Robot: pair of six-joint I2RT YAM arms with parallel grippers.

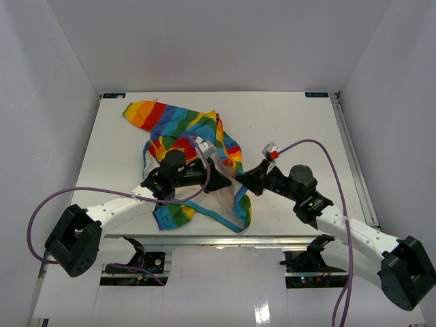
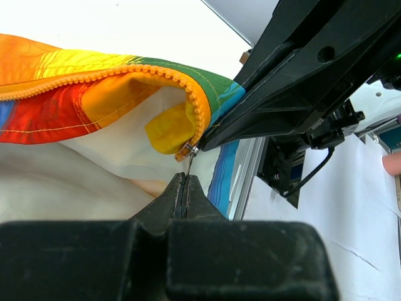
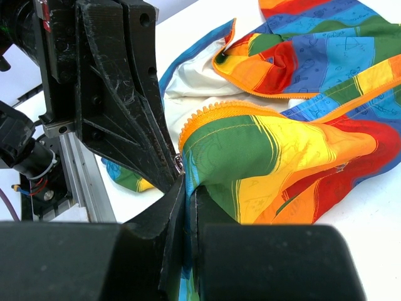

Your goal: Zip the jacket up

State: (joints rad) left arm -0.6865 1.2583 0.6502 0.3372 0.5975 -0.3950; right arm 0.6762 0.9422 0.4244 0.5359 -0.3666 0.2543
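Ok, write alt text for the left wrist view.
The left pincer is shut on the small metal zipper pull at the end of the orange teeth on a rainbow-striped jacket. The black right pincer meets the jacket's edge from the upper right.

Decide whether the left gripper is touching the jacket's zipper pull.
Touching. The left wrist view shows the left gripper shut on the thin metal zipper pull hanging from the jacket, with no gap between them.
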